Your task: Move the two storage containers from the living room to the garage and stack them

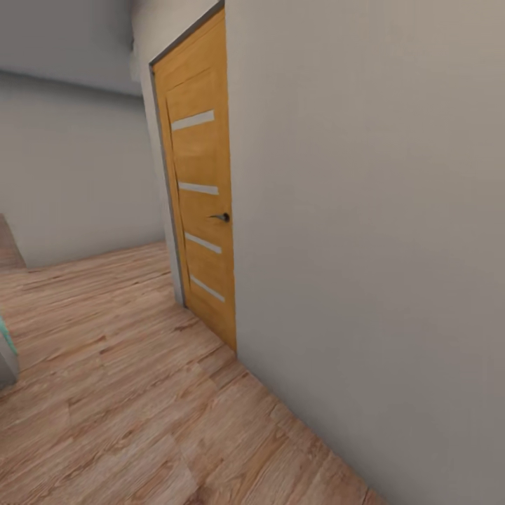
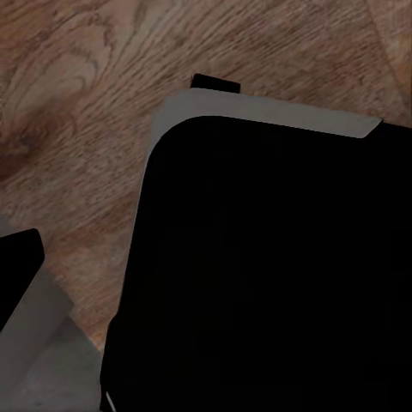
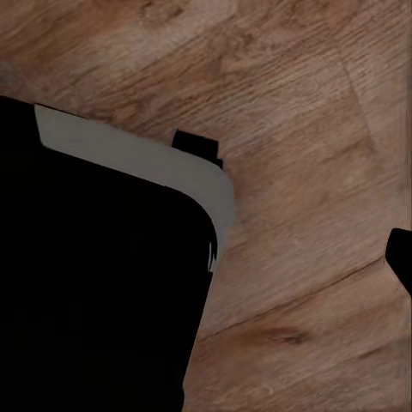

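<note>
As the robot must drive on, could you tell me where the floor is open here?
The light wood-plank floor lies bare between the grey wall with its orange wooden door and a grey-teal object at the left edge. It tightens along that wall.

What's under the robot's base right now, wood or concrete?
Light wood planks show around the black base in both wrist views. The floor directly beneath the base is covered.
</note>
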### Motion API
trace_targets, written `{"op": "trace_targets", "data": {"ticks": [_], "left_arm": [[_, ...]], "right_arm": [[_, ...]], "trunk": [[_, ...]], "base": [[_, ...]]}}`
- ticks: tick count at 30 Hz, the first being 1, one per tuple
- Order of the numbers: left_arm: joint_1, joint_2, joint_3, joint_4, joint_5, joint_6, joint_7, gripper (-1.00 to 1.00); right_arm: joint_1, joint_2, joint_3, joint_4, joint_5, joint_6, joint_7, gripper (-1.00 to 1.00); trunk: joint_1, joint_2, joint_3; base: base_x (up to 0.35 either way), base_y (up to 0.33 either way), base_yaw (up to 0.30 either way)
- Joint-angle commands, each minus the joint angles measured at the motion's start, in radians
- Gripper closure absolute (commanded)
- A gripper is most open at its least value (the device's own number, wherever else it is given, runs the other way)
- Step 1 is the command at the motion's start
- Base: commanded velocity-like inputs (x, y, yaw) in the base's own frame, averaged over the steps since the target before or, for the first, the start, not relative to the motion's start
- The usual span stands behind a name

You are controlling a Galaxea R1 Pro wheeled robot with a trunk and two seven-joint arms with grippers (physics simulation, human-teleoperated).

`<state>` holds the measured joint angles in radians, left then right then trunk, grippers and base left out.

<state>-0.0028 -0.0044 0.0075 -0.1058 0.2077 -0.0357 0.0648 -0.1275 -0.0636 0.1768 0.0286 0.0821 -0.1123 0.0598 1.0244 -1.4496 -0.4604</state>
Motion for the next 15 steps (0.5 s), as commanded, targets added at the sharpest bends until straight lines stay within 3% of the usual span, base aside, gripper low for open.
{"op": "trace_targets", "data": {"ticks": [1,15], "left_arm": [[0.0,-0.001,0.0,0.0,0.006,-0.003,0.002,-1.0],[0.0,-0.001,0.0,-0.001,0.006,-0.003,0.002,-1.0]], "right_arm": [[-0.001,0.0,-0.001,0.002,0.007,-0.006,0.0,-1.0],[-0.001,0.002,-0.006,-0.004,0.003,-0.009,-0.006,-1.0]], "trunk": [[0.001,0.0,-0.001],[0.001,0.0,-0.001]], "base": [[0.32,0.0,0.273],[0.289,0.0,0.278]]}}
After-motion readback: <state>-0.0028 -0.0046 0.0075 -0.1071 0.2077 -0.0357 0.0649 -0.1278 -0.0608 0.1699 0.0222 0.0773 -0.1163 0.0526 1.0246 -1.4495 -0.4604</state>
